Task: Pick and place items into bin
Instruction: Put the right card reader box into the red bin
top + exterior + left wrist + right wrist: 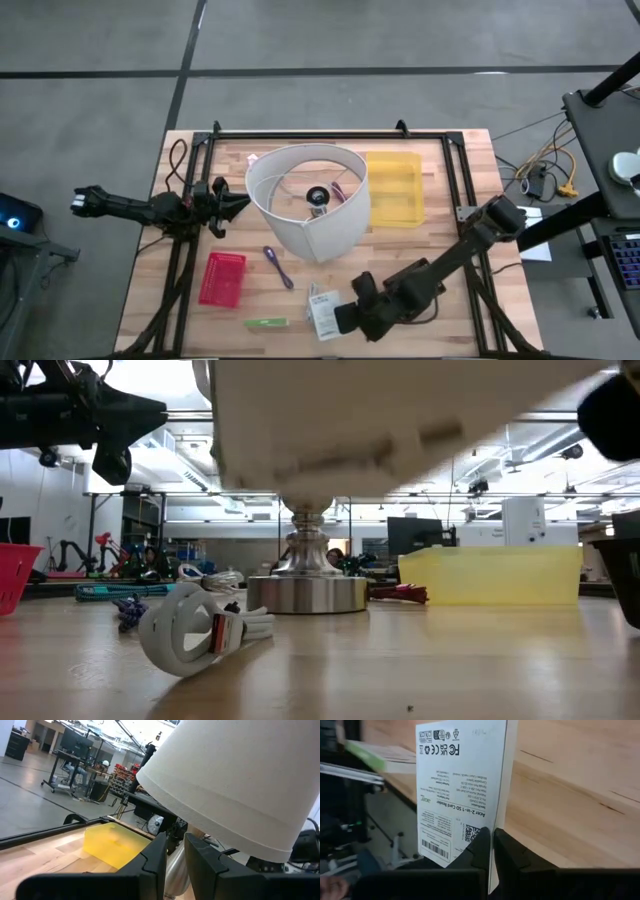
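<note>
My right gripper (pixel 340 318) is near the table's front edge, shut on a flat white package (pixel 322 310) with a printed label (pixel 455 795). My left gripper (pixel 238 203) hangs at the table's left, level, pointing at the white lampshade (pixel 310 200). Its fingers (pixel 155 855) stand a little apart with nothing between them. The yellow bin (pixel 395 188) sits flat on the table to the right of the lamp. A purple pen-like tool (pixel 278 266) and a green stick (pixel 266 322) lie loose on the wood. My right gripper pinches the white package between its two fingers, at one long edge (pixel 490 827) near a corner. The fingers slant down from the table's right side. The package is tilted in the hold, label side showing. I cannot tell whether its far end touches the table.
The lamp stands mid-table on a metal base (pixel 307 588), with a coiled white cable (pixel 200 630) before it. A red basket (pixel 222 278) sits at the front left. A black frame (pixel 330 133) runs around the table top. Bare wood lies to the front right.
</note>
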Action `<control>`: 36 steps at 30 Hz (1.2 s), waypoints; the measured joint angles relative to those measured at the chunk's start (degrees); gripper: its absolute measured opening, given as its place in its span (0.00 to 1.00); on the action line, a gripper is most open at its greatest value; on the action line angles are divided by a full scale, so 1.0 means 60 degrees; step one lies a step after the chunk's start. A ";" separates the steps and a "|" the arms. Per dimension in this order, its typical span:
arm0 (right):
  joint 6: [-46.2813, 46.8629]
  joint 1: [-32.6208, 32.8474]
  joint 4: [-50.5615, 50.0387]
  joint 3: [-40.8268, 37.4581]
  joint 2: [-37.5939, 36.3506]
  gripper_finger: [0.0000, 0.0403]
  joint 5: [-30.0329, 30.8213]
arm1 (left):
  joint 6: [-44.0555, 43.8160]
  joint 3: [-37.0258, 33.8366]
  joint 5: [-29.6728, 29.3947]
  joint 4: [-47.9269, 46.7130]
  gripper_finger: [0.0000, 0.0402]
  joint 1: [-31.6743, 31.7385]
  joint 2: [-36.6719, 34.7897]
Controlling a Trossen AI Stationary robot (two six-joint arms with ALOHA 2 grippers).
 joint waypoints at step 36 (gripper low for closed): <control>-0.1382 -0.0440 0.0454 0.0302 -0.0329 0.02 0.2626 | -0.7040 0.0005 0.6957 0.0000 0.55 0.0000 0.2278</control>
